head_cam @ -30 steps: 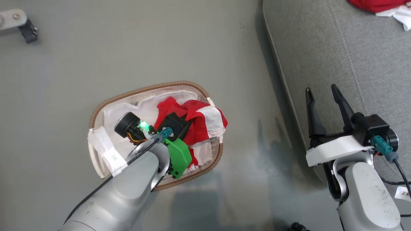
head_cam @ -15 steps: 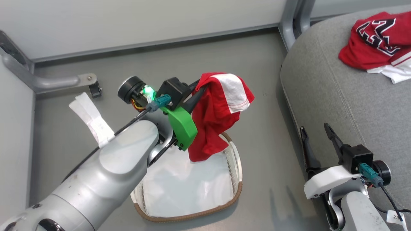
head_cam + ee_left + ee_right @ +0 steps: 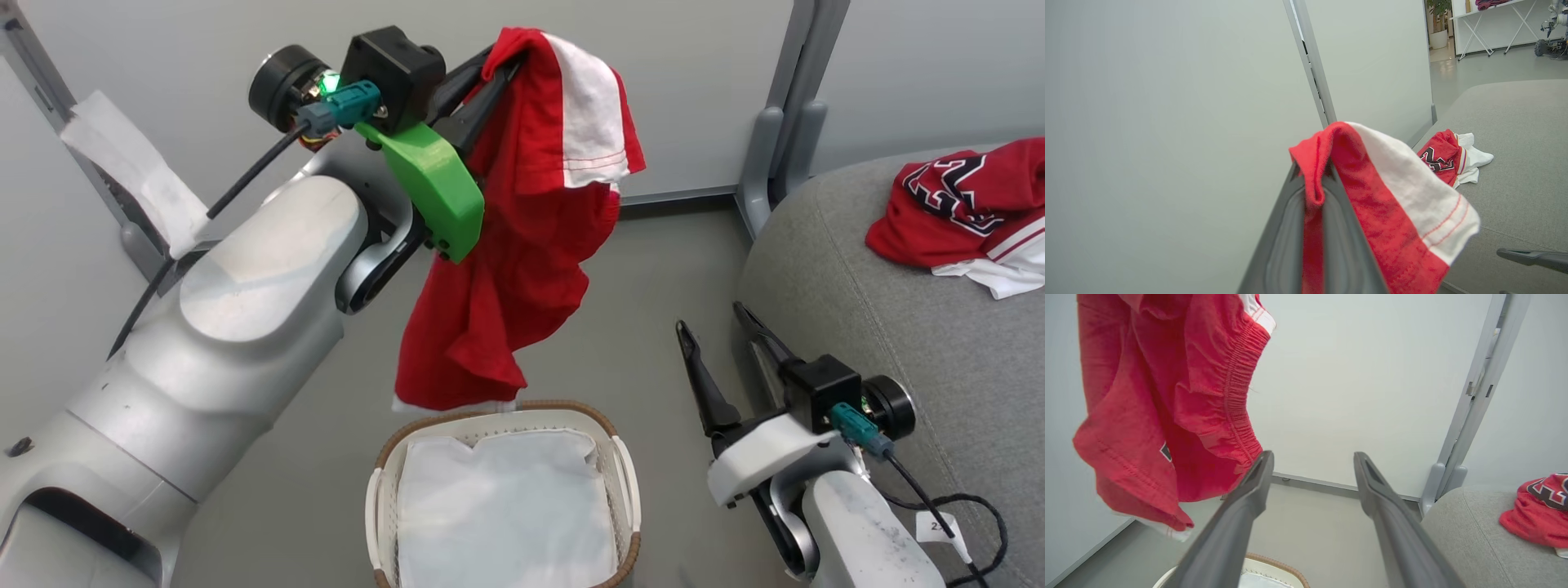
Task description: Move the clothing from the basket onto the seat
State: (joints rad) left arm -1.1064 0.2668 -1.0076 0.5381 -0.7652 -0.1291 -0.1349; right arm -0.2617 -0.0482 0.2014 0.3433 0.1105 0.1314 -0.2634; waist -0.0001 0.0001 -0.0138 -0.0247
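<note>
Your left gripper (image 3: pixel 504 65) is closed tight on a fold of a red-and-white garment (image 3: pixel 522 269). Its two dark fingers pinch the cloth right at their tips. In the left wrist view the red fabric runs down between them, and a white panel with red stitching drapes off to the right. The garment hangs free from that pinch, raised high, with its bottom hem just above the far rim of the basket (image 3: pixel 624 478); from the head view you cannot tell whether hem and rim touch. In the right wrist view an elasticated band runs along one edge of the garment. The basket stands on the grey floor (image 3: pixel 653 286) below, with the white cloth liner (image 3: pixel 506 506) lying inside it.

Your right gripper (image 3: pixel 710 318) stands with its fingers spread wide and holds nothing. It sits low on your right, between the basket and the seat (image 3: pixel 865 343), fingers pointing up and away. On the seat, well apart from both grippers, a crumpled red jersey (image 3: pixel 955 216) with a black-and-white logo and white striped trim lies toward the far right. A grey post (image 3: pixel 784 122) meets the floor just beside the seat's corner
</note>
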